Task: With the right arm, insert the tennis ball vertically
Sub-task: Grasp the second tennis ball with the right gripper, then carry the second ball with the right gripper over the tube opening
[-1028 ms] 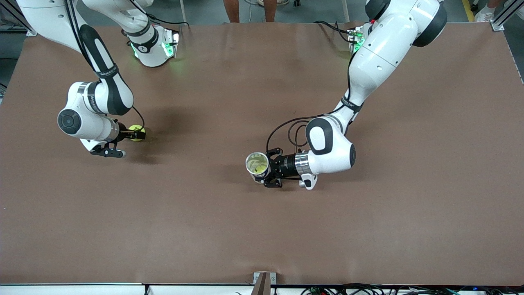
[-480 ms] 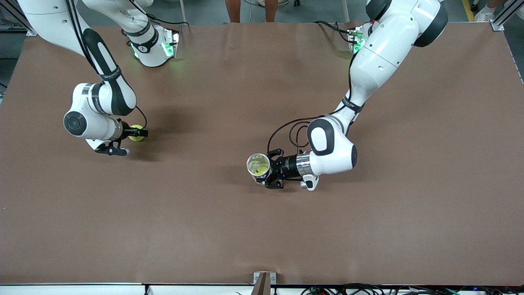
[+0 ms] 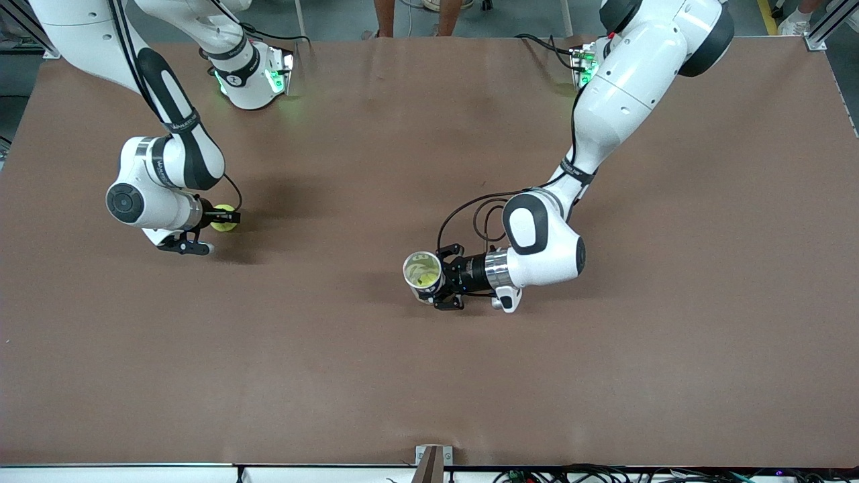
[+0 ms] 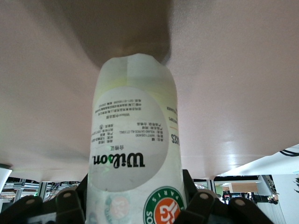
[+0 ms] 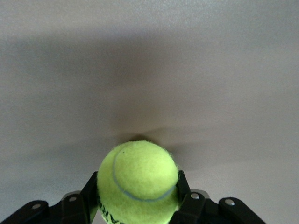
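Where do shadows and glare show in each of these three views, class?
Front view: soft dark shadows lie on the brown table beside both arms, and green lights glow at the bases. Left wrist view: the tube casts a shadow on the table, and a pale sheen lies beside it. Right wrist view: a dark band crosses the table above the tennis ball.

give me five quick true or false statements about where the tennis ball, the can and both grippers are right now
1. The right gripper is shut on the tennis ball. True.
2. The left gripper holds the tennis ball can. True.
3. The can lies flat on the table. False: it is held above the table, tipped, its open mouth up.
4. The can is capped with a lid. False: its mouth is open, with yellow-green inside.
5. The ball is over the can. False: it is low at the right arm's end of the table, well apart from the can.
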You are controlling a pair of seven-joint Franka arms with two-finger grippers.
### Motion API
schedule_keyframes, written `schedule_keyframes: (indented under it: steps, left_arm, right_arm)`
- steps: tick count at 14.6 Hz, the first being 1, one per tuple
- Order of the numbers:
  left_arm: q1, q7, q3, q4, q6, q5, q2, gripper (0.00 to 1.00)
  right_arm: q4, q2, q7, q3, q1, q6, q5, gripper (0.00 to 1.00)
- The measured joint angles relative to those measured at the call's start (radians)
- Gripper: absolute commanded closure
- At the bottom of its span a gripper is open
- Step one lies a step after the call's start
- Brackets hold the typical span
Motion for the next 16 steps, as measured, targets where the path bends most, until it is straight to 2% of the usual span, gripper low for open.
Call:
schedule_keyframes:
  steps: [2, 5, 8, 10, 14, 16]
  left_arm:
    - [-0.002, 0.000, -0.001, 0.000, 0.000, 0.000, 0.000, 0.27]
    - [-0.002, 0.000, -0.001, 0.001, 0.000, 0.000, 0.000, 0.27]
    - [-0.002, -0.004, -0.001, 0.001, 0.000, 0.000, 0.000, 0.27]
    - [-0.002, -0.006, -0.001, 0.001, 0.000, 0.000, 0.000, 0.27]
    - [-0.003, -0.006, -0.001, 0.002, 0.000, 0.000, 0.000, 0.27]
    - [-0.003, -0.006, -0.002, 0.002, 0.000, 0.000, 0.000, 0.27]
  right_arm:
    - [0.029, -0.015, 0.000, 0.008, 0.002, -0.052, 0.000, 0.60]
    - [0.131, -0.086, 0.001, 0.017, 0.032, -0.224, 0.000, 0.60]
    - [0.322, -0.152, 0.019, 0.021, 0.069, -0.489, 0.000, 0.62]
    - [0.474, -0.164, 0.068, 0.022, 0.107, -0.616, 0.003, 0.63]
    - [0.687, -0.149, 0.298, 0.029, 0.272, -0.667, 0.018, 0.63]
    - [0.771, -0.100, 0.440, 0.031, 0.370, -0.663, 0.018, 0.63]
